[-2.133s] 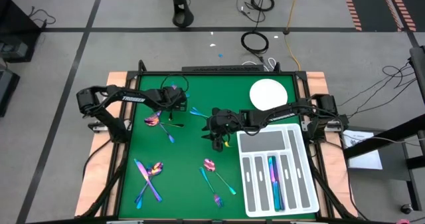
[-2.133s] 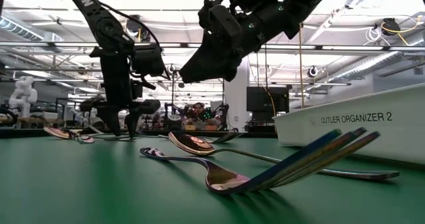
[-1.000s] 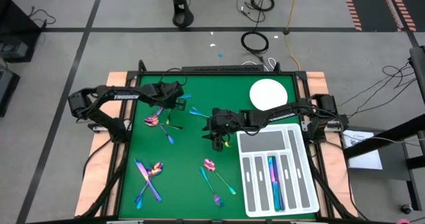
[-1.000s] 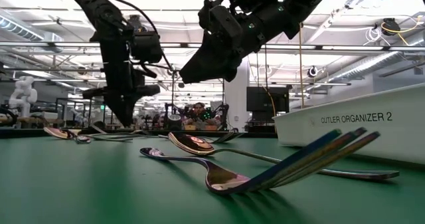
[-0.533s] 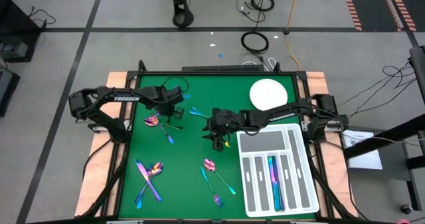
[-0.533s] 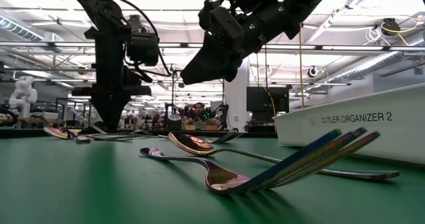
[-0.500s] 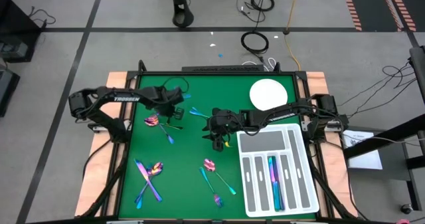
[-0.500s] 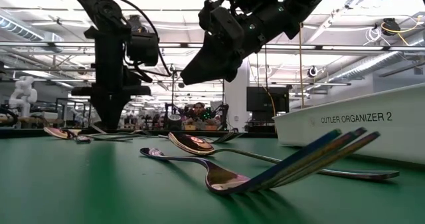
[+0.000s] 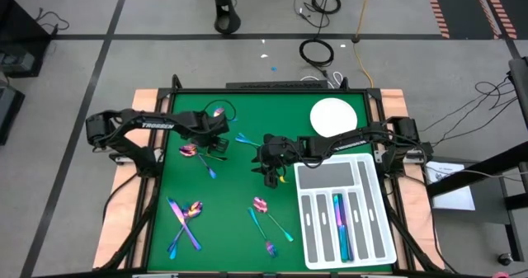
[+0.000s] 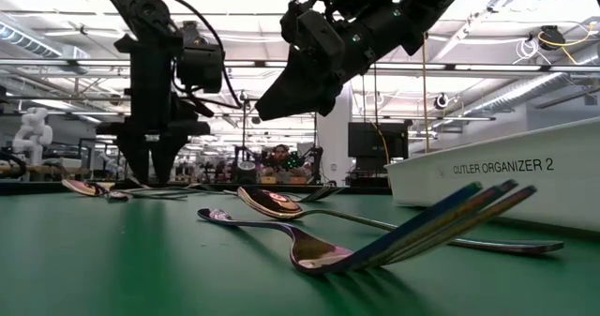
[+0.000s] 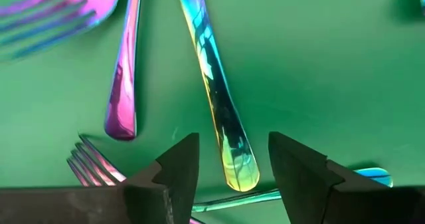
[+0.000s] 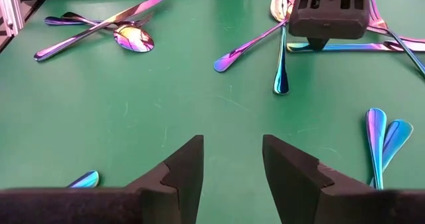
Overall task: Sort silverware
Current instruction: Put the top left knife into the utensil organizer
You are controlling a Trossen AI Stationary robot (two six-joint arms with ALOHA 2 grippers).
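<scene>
Iridescent forks, spoons and knives lie flat on the green mat in groups: far left (image 9: 198, 152), near left (image 9: 185, 219) and near middle (image 9: 266, 220). At least two pieces lie in the white tray (image 9: 340, 224). My left gripper (image 9: 213, 134) is open and points down, low over the far-left group (image 10: 155, 173). In its wrist view its fingers stand on either side of one piece's rounded handle end (image 11: 236, 161), apart from it. My right gripper (image 9: 269, 172) hovers open above bare mat (image 12: 232, 164), left of the tray.
The white compartmented tray (image 9: 302, 208) sits at the near right, lettered "CUTLER ORGANIZER 2" (image 10: 497, 180). A round white plate (image 9: 333, 117) lies at the far right. Two more pieces (image 9: 245, 138) lie between the grippers. A spoon and fork (image 10: 309, 246) lie close to the low camera.
My left gripper has straightened from a tipped pose over the far-left group, moving slightly toward the table's left edge. It has turned about its wrist, so its two fingers now show apart, pointing straight down. The right arm has kept still.
</scene>
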